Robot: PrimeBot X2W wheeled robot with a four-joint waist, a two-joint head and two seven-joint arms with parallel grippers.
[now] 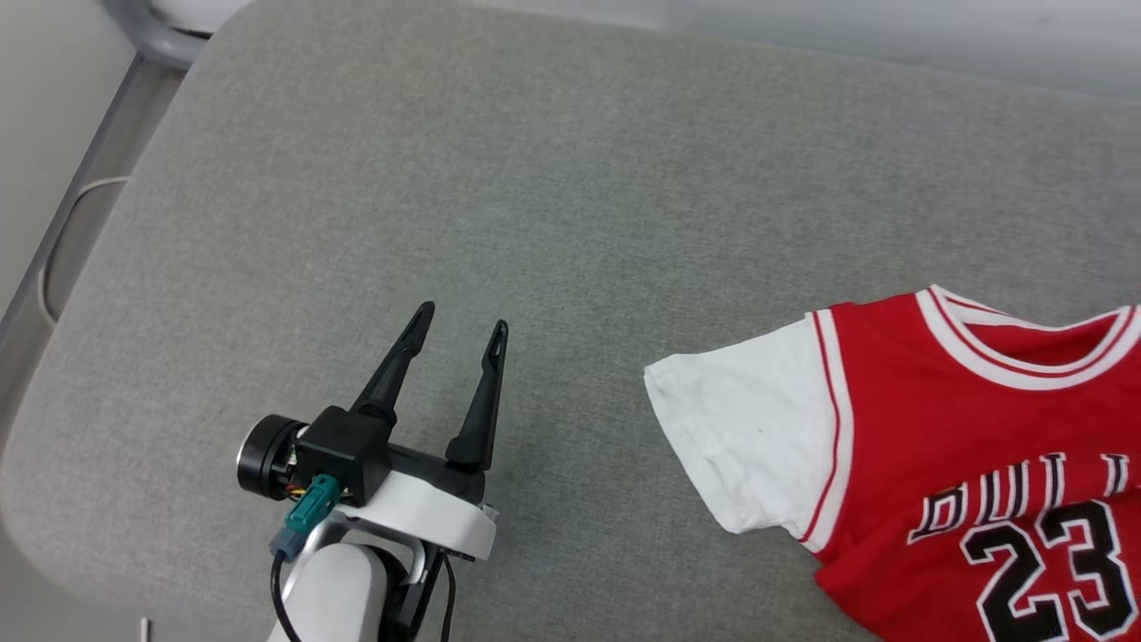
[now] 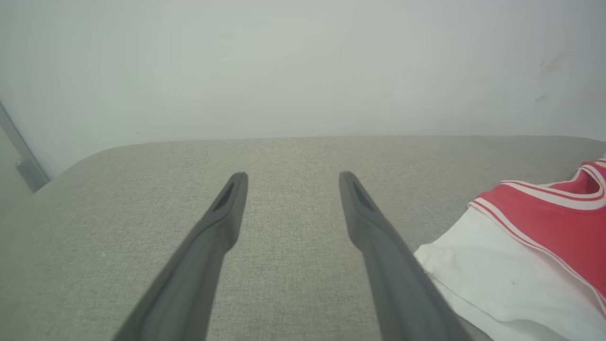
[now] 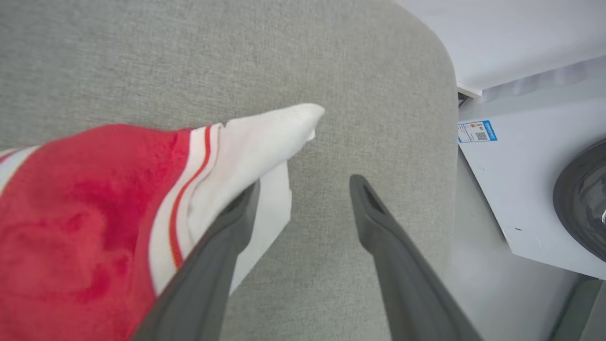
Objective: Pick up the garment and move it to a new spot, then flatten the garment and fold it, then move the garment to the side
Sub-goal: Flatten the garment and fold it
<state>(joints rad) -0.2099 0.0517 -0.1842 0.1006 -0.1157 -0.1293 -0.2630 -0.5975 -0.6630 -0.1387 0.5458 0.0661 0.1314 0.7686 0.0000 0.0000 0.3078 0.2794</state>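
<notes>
Right wrist view first: your right hand (image 3: 307, 183) is released, fingers spread wide, but a white sleeve (image 3: 265, 137) of the garment (image 3: 71, 213) lies draped over one finger, lifted and bunched. The way out, I'd say, is low and away from the garment, so the cloth slips off rather than dragging a crease back in. Then smooth outward from the red body toward that sleeve's tip.

Head view: the garment lies face up on the desk (image 1: 535, 178), collar on the far side, lettering and the 23 showing. Its other sleeve (image 1: 749, 428) is spread fairly flat. Your left hand (image 1: 464, 316) hovers released, empty, well apart from that sleeve.

Now, room. On the left hand's side of the garment you've got a broad run of bare desk, plenty for folding or sliding aside. Past the draped sleeve it's tighter: the desk's rounded edge sits close beyond the garment, with a white appliance (image 3: 521, 189) past it. Sweep too far that way and the sleeve could hang over the edge, so I'd work toward the open side.
</notes>
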